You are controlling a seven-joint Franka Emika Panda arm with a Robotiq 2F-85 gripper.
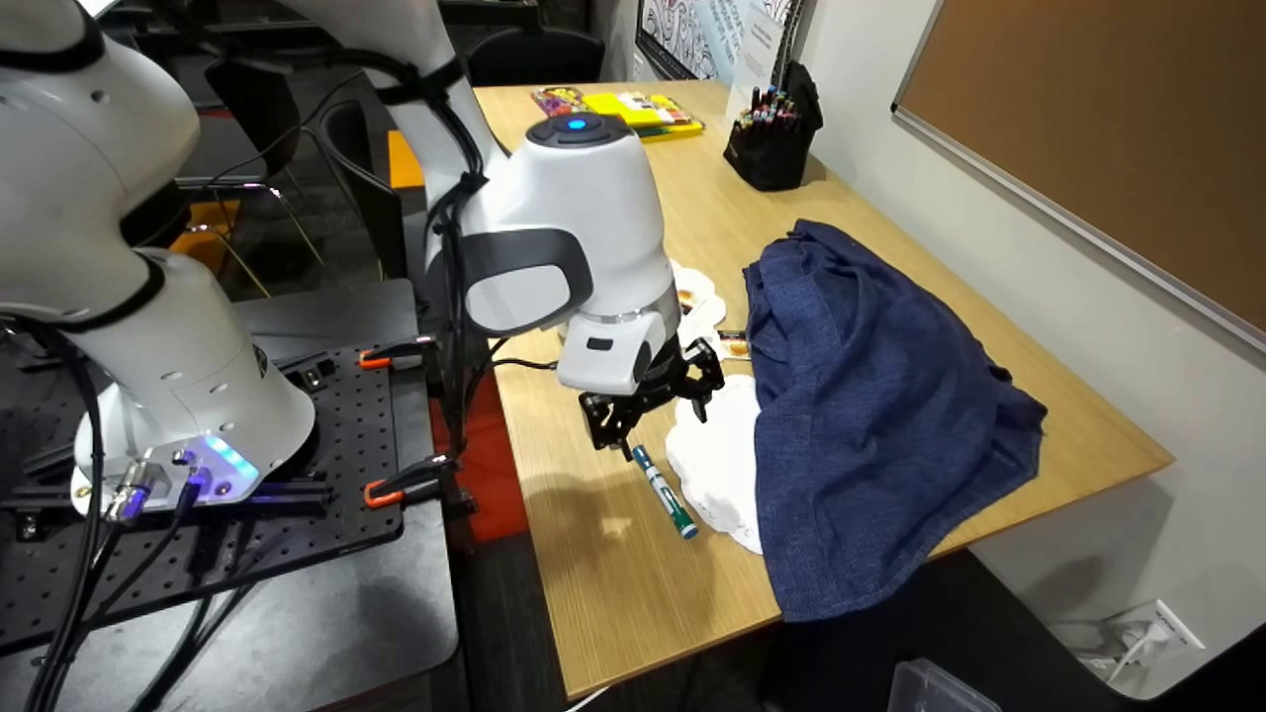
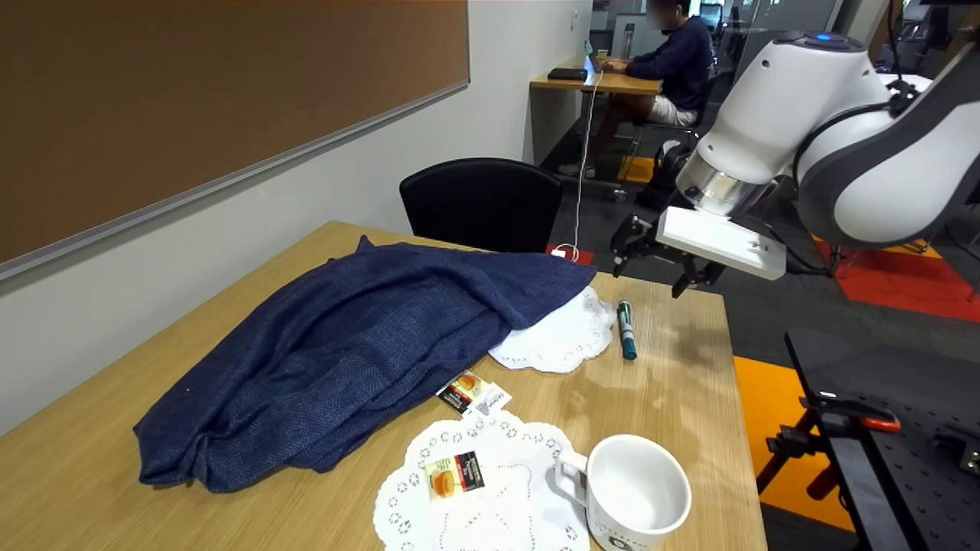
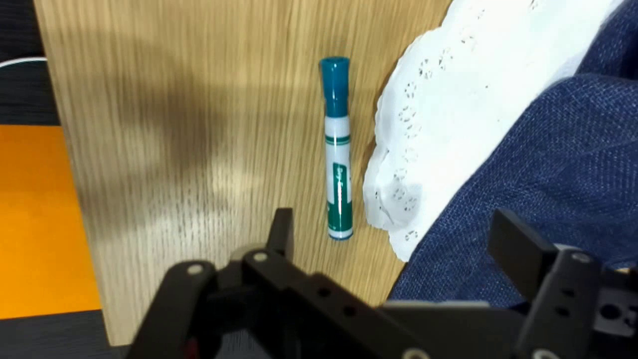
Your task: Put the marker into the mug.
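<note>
The marker, white and green with a teal cap, lies flat on the wooden table in both exterior views and in the wrist view. The white mug stands upright with its opening up at the near end of the table, its handle over a doily; in the exterior view from the robot's base side the arm hides it. My gripper is open and empty above the table near the marker. In the wrist view the fingers are wide apart, with the marker's lower end nearer the left finger.
A white doily lies beside the marker, partly under the crumpled blue cloth. Another doily carries a tea packet. A black pen holder and yellow boxes stand farther along the table. The table edge is close to the marker.
</note>
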